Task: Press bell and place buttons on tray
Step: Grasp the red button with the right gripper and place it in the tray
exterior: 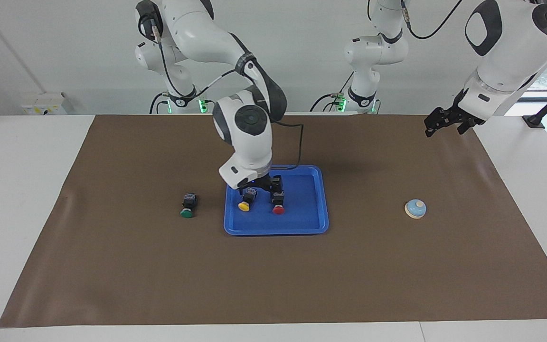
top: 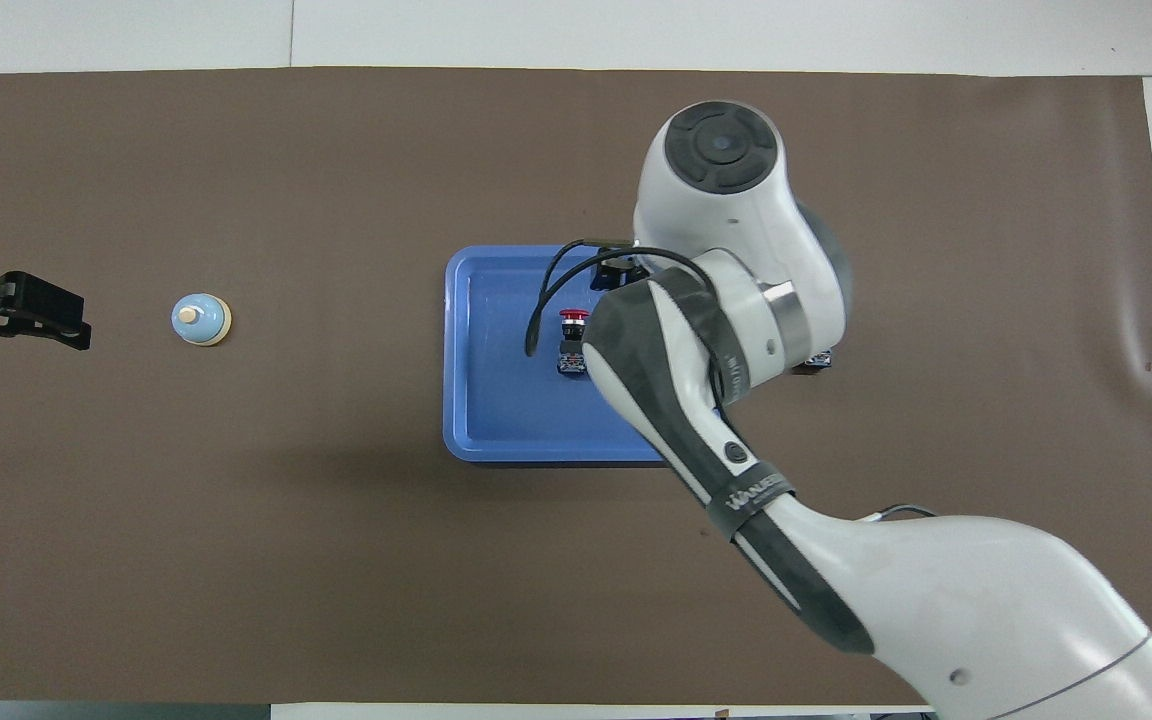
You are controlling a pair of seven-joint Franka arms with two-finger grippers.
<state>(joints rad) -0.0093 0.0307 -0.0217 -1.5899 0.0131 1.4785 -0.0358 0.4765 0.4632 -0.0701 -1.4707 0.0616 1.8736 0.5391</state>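
The blue tray [exterior: 304,214] [top: 496,400] lies mid-mat. In it the red button [exterior: 278,205] [top: 573,338] and the yellow button [exterior: 245,203] rest side by side on their sides. My right gripper [exterior: 261,186] hangs open just above them, gripping neither, and its arm hides the yellow button in the overhead view. The green button [exterior: 187,206] lies on the mat beside the tray, toward the right arm's end. The light-blue bell [exterior: 415,208] [top: 201,319] stands toward the left arm's end. My left gripper [exterior: 447,122] [top: 36,312] waits open, raised over the mat's edge there.
A brown mat [exterior: 273,275] covers most of the white table [exterior: 22,199]. The right arm's elbow and forearm [top: 726,300] reach over the tray's end and the green button in the overhead view.
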